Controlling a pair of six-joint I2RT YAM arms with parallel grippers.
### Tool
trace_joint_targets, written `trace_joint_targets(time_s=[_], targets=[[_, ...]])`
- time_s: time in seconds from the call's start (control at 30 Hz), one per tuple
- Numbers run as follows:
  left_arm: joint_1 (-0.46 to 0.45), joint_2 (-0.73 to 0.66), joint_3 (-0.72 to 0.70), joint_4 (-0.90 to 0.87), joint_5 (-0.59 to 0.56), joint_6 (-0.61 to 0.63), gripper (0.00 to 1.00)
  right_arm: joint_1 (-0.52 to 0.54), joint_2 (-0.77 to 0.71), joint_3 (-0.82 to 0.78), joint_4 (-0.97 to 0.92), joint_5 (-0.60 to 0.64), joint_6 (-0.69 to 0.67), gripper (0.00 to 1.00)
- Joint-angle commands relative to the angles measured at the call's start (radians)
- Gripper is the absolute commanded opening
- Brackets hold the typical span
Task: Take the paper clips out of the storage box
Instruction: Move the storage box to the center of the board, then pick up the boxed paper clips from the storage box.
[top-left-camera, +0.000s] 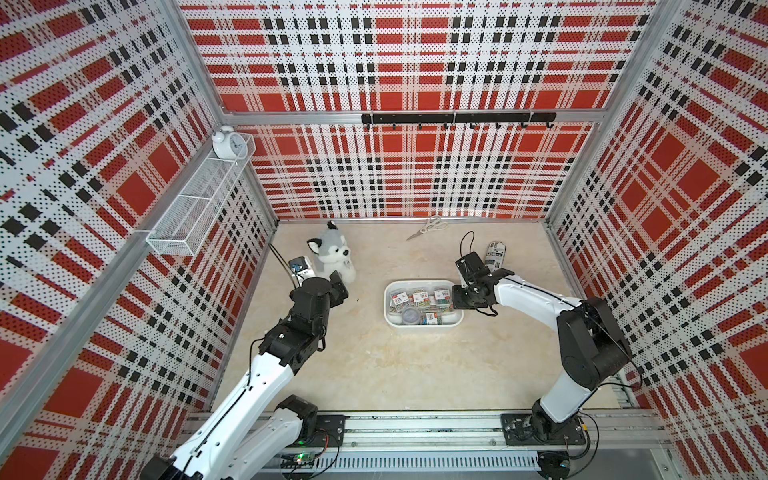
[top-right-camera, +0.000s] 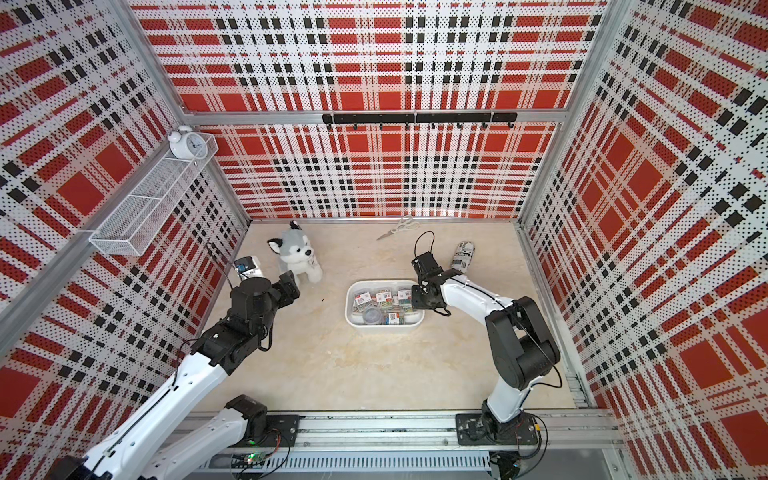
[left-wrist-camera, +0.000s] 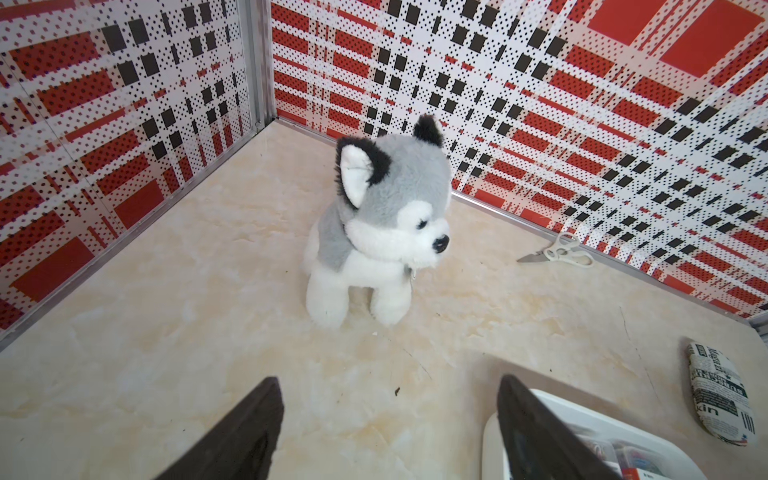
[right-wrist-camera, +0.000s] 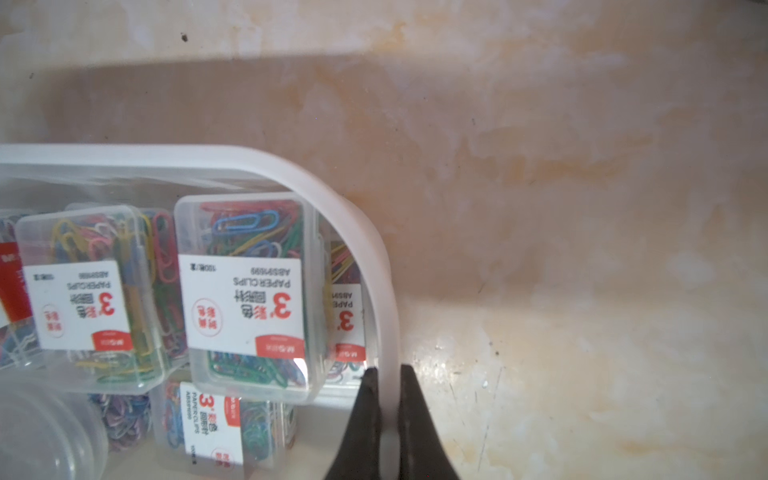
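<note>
Several "PAPER CLIPS" cases, red "3"

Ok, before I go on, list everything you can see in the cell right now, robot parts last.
storage box: one, white, middle of the table
paper clip cases: several, clear with multicoloured clips, stacked inside the storage box; exact count hidden
round tub: one, clear with greyish contents, inside the storage box
plush dog: one, grey and white, far left of the table
scissors: one pair, white handles, by the back wall
printed cylinder: one, black and white, lying beyond the right arm
wire-mesh basket: one, white, on the left wall
alarm clock: one, white, in the basket's far end
hook rail: one, black, back wall
left gripper: open, empty, near the plush dog
right gripper: shut on the storage box rim
</note>
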Motion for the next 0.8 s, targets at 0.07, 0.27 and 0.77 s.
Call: trace_joint_targets(time_s=[0.07,0.27,0.77], targets=[[-0.007,0.02,-0.002,0.015,0.0,0.004,0.83,-0.016,0.029,0.049,-0.013,0.041,-0.058,0.04],[-0.017,0.047,0.009,0.028,0.005,0.003,0.83,-0.015,-0.014,0.098,-0.05,0.046,-0.064,0.51],[-0.019,0.185,0.052,0.091,-0.047,0.062,0.84,0.162,0.129,0.549,-0.524,0.205,0.015,0.6]])
